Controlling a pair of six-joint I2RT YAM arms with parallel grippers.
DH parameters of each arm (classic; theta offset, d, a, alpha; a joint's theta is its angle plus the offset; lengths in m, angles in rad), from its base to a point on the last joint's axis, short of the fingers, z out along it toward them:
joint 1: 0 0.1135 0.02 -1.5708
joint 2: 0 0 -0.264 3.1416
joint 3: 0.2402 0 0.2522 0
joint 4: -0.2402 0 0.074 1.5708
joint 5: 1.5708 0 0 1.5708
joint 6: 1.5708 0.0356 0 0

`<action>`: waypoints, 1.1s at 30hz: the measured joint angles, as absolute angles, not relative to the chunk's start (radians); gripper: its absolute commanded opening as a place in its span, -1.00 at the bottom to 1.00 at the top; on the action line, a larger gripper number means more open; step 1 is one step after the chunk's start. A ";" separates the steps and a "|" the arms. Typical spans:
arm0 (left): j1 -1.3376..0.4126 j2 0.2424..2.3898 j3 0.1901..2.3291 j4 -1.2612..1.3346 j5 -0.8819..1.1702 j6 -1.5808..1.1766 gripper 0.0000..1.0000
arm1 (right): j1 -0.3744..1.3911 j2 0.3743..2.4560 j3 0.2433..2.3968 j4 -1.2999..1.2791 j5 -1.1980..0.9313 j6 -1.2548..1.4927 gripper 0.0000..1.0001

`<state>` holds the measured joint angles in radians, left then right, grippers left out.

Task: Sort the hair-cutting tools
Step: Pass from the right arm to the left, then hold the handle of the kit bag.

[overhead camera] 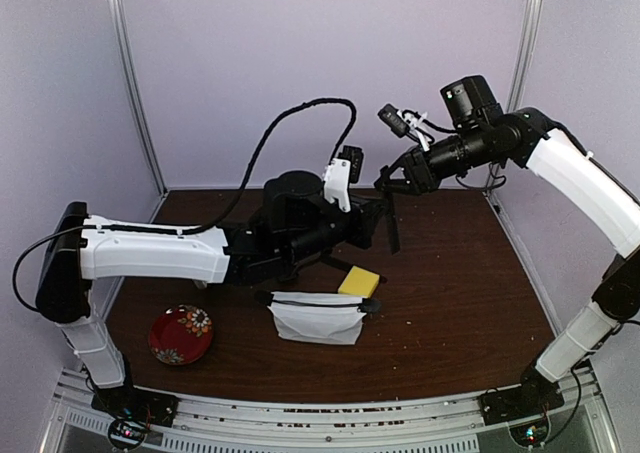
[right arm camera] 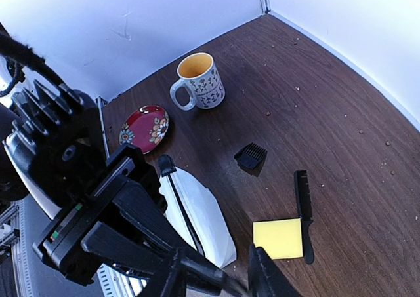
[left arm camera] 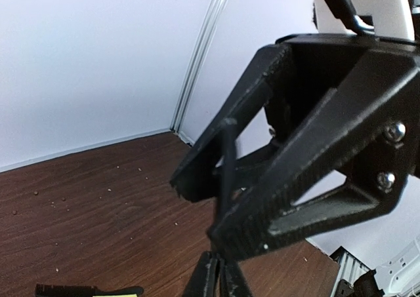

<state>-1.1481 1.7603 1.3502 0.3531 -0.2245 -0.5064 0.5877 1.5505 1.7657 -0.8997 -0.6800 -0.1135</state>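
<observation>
In left tool (left arm camera: 220, 271), slim comb (left arm camera: 227, 153)

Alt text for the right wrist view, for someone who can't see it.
Dark wooden table seen from above, holding a floral mug, a red patterned plate, a white zip pouch, a small black square piece, and a slim black comb lying along a yellow sponge. Black arm parts fill the lower left.

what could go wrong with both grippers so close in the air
The slim black tool hangs above the table between the left gripper and right gripper; a weak grip could drop it near the yellow sponge. The grippers nearly touch, so any move might knock them together.
</observation>
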 measured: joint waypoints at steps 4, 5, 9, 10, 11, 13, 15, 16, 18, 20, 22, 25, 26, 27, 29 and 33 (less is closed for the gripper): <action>-1.147 1.774 1.351 0.373 -0.213 -0.506 -1.00 | 0.588 1.546 1.755 -0.899 -0.680 -0.099 -0.04; -1.147 1.776 1.351 0.373 -0.210 -0.505 -1.00 | 0.588 1.546 1.754 -0.899 -0.679 -0.097 0.01; -1.147 1.776 1.350 0.379 -0.203 -0.493 -1.00 | 0.588 1.533 1.745 -0.899 -0.676 -0.084 0.18; -1.147 1.776 1.350 0.379 -0.200 -0.488 -1.00 | 0.588 1.525 1.744 -0.899 -0.674 -0.084 0.21; -1.147 1.776 1.350 0.380 -0.197 -0.480 -1.00 | 0.586 1.516 1.742 -0.900 -0.671 -0.083 0.22; -1.147 1.773 1.350 0.379 -0.179 -0.462 -1.00 | 0.578 1.491 1.742 -0.900 -0.670 -0.084 0.24; -1.145 1.764 1.346 0.360 -0.157 -0.440 -1.00 | 0.562 1.459 1.740 -0.900 -0.671 -0.087 0.25; -1.144 1.756 1.346 0.341 -0.144 -0.428 -1.00 | 0.549 1.441 1.732 -0.896 -0.671 -0.089 0.25; -1.140 1.732 1.344 0.293 -0.114 -0.399 -1.00 | 0.513 1.388 1.682 -0.875 -0.668 -0.090 0.25; -1.136 1.697 1.341 0.234 -0.084 -0.361 -1.00 | 0.482 1.331 1.603 -0.851 -0.654 -0.093 0.25; -1.132 1.651 1.340 0.169 -0.051 -0.311 -1.00 | 0.458 1.271 1.491 -0.827 -0.639 -0.102 0.26; -1.127 1.585 1.343 0.068 0.006 -0.228 -1.00 | 0.454 1.214 1.333 -0.794 -0.632 -0.105 0.26; -1.127 1.560 1.348 0.015 0.034 -0.189 -1.00 | 0.454 1.200 1.282 -0.786 -0.632 -0.105 0.26; -1.127 1.542 1.353 -0.027 0.056 -0.158 -1.00 | 0.454 1.189 1.233 -0.780 -0.635 -0.105 0.25; -1.127 1.512 1.366 -0.116 0.093 -0.099 -1.00 | 0.454 1.177 1.159 -0.770 -0.643 -0.104 0.24; -1.127 1.467 1.412 -0.314 0.139 0.010 -1.00 | 0.454 1.172 1.063 -0.741 -0.662 -0.094 0.24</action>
